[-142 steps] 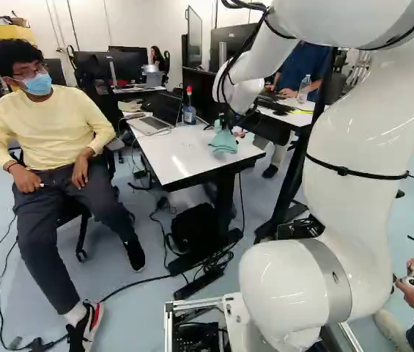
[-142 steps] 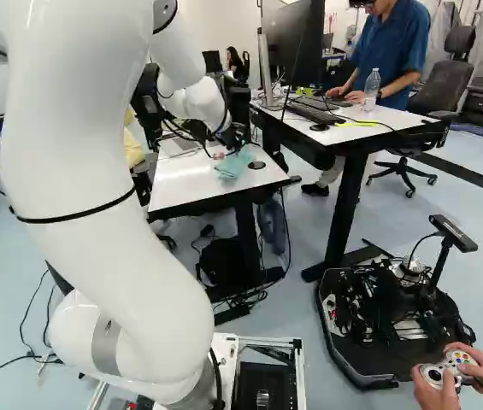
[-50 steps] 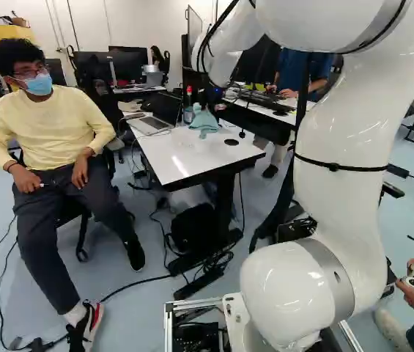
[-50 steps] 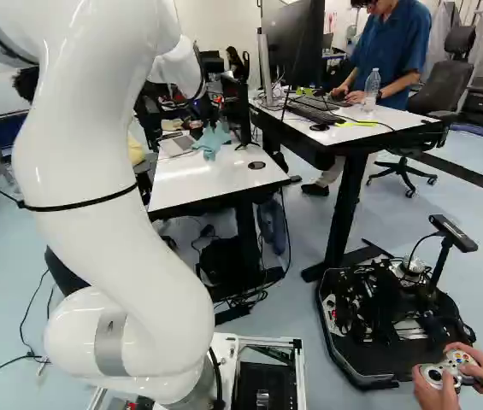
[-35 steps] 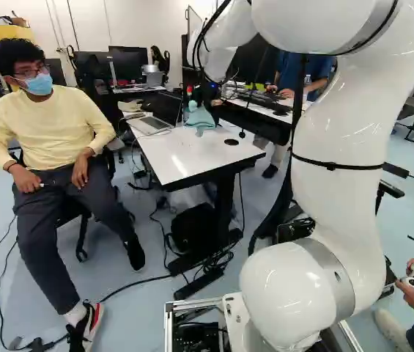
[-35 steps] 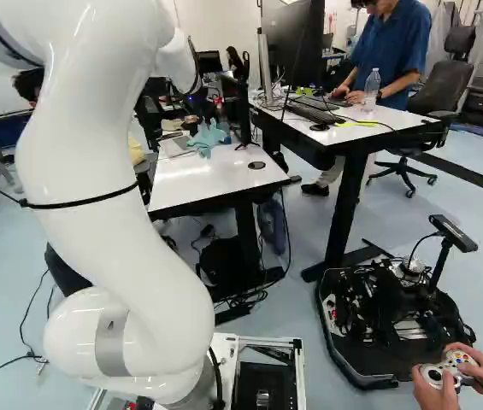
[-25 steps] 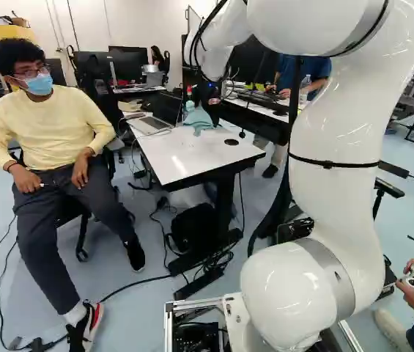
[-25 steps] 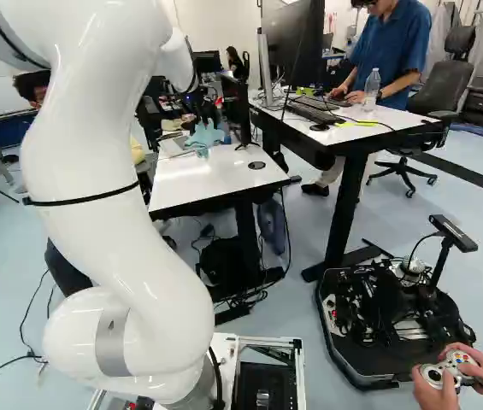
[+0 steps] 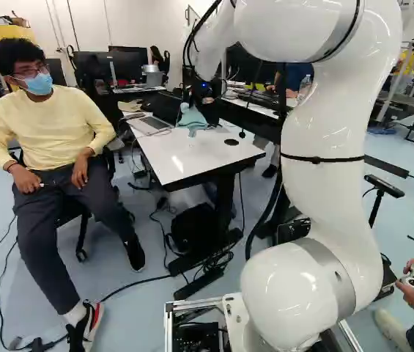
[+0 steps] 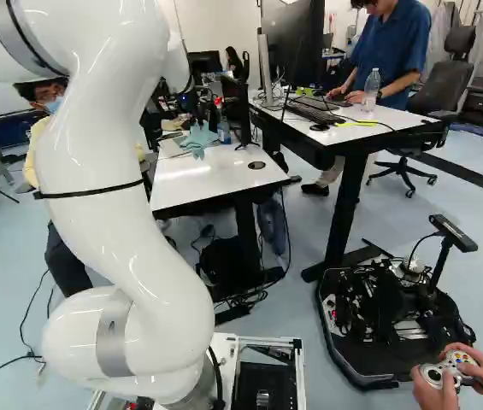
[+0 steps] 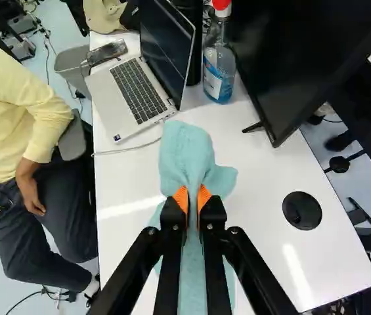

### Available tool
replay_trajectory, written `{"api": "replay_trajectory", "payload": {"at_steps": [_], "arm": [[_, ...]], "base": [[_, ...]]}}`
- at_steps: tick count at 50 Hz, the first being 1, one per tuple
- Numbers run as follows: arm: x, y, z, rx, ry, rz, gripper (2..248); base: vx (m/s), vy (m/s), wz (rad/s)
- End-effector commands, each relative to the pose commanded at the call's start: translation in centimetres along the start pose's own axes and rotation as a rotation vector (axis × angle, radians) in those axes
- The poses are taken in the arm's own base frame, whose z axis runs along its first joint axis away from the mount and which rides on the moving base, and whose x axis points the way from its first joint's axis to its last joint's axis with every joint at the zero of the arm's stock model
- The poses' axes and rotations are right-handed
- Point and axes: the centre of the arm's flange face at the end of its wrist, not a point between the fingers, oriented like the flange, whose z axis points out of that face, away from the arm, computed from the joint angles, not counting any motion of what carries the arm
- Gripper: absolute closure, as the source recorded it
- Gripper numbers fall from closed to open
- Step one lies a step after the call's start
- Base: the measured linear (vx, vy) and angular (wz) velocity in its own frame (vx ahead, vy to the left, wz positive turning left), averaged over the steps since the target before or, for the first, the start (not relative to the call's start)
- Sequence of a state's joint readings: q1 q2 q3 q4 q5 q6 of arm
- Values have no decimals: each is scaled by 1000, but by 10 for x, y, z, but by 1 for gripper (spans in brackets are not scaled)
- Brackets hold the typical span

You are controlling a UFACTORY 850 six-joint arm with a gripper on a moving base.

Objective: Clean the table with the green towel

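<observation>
Beyond the forearm in the left base view, my gripper (image 9: 192, 100) is at the far part of the white table (image 9: 185, 155), with the light green towel (image 9: 193, 117) below it. The wrist view shows the gripper (image 11: 192, 205) closed on a gathered fold of the towel (image 11: 186, 152), an orange pad on either side. Cloth spreads ahead of the fingers and trails under them over the tabletop (image 11: 257, 197). Whether its lower edge touches the table I cannot tell.
An open laptop (image 11: 136, 88), a spray bottle (image 11: 217, 69) with a red top and a monitor (image 11: 290, 52) stand ahead of the gripper. A seated person is close beside the table. Another desk (image 10: 369, 128) stands to the right in the right base view.
The arm has swung left in the left base view, carrying the towel from the table's nearer right part to its far part, closer to the laptop. The base has not moved.
</observation>
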State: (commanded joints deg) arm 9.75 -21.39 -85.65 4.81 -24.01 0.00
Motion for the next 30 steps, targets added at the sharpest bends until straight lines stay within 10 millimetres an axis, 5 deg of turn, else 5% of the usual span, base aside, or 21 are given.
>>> {"api": "replay_trajectory", "payload": {"at_steps": [30], "arm": [[18,-17,23,25,-22,0,211]], "base": [[0,0,0]]}}
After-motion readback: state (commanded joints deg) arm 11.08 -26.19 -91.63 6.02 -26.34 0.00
